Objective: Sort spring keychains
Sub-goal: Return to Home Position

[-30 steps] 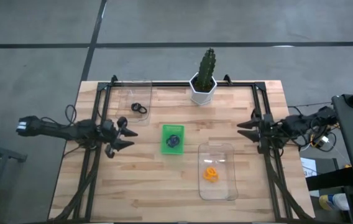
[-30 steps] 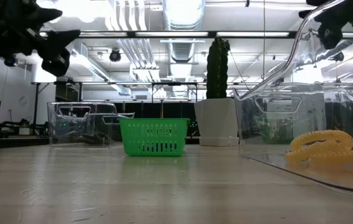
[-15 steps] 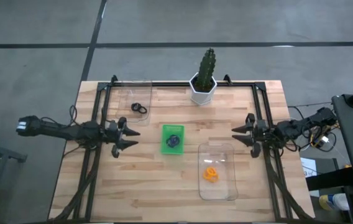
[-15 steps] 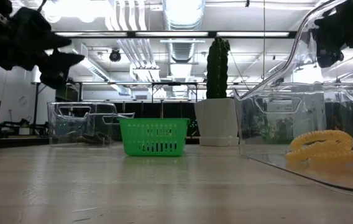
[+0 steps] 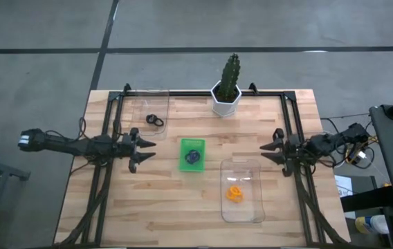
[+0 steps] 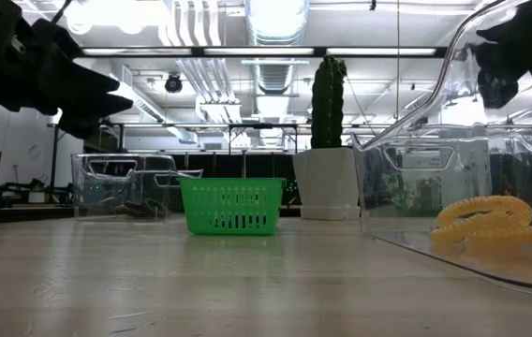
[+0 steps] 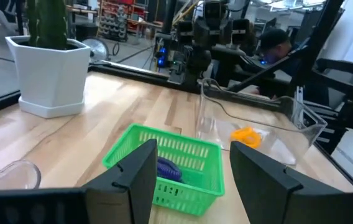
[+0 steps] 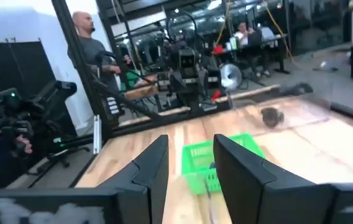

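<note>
Orange keychains (image 5: 235, 194) lie bunched in the clear bin (image 5: 248, 211) near the front of the wooden table (image 5: 279, 207). The bin sits just inward of the right gripper (image 5: 266, 152) and closer to the front edge. That gripper hangs over the table's right side, fingers spread and holding nothing. A purple keychain (image 5: 193, 157) rests in the green tray (image 5: 185, 164) at the table's middle, between the two grippers. The left gripper (image 5: 149, 149) points at the tray from the left side, also spread and empty. A black keychain (image 5: 155, 120) lies in the second clear bin (image 5: 141, 104) toward the back left corner, behind the left gripper.

Bare wood lies open between each gripper and the tray, and across the front left of the table. A cactus (image 5: 226, 97) in a white pot stands at the back edge, well apart from both arms.

The orange bunch is too tangled to count. In the low view both grippers are only dark shapes at the upper corners, and the near bin is cut off at the right.
</note>
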You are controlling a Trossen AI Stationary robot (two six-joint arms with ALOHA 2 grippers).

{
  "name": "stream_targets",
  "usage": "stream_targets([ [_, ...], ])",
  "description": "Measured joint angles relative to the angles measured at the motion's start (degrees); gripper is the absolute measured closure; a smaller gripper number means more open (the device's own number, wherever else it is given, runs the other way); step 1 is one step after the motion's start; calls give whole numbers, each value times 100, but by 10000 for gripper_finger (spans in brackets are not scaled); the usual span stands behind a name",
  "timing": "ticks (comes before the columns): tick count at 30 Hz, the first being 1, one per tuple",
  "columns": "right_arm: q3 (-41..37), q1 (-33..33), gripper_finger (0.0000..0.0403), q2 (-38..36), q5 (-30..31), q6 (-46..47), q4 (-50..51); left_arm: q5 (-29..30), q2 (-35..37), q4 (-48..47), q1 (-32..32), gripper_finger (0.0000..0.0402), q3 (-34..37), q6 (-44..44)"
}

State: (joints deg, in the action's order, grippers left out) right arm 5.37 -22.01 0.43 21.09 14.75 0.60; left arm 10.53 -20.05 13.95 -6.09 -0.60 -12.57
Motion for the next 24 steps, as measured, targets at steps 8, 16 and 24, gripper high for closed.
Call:
stream_targets([
  [8,-490,-6,272,15,-5,13,-809,-99,11,275,-4,207,11,394],
  [16,-490,-6,277,33,-5,25,-811,-100,15,193,-6,207,13,507],
  [24,-488,-6,285,35,-3,27,-795,-101,-2,-260,-7,207,15,347],
])
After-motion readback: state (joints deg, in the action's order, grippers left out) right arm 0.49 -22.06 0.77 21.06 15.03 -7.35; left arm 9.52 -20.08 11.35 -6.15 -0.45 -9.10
